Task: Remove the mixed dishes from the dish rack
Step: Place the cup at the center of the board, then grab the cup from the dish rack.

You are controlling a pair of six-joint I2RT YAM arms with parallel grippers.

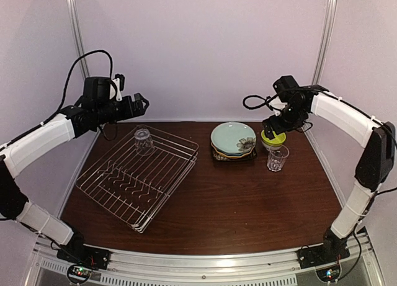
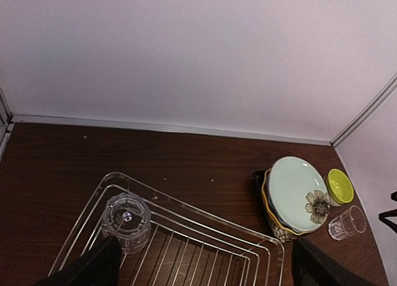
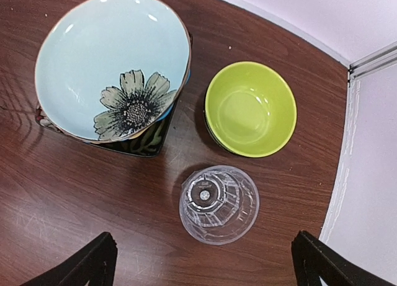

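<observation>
R claw (image 1: 271, 126): open wide, empty, hovering over lime-green bowl (image 3: 250, 108).
Tabletop glass (image 3: 218, 204): stands on tabletop (image 1: 248, 205) just near-side of bowl, below and between R fingers (image 3: 99, 261), not touching them.
Plate stack (image 1: 233, 142): just left of bowl, teal flower plate (image 3: 111, 62) on top.
L claw (image 1: 141, 103): open, empty, raised over far end of dish rack (image 1: 139, 180).
Dish rack: left half of tabletop, skewed.
Rack glass (image 1: 143, 140): in rack, at far corner.
</observation>
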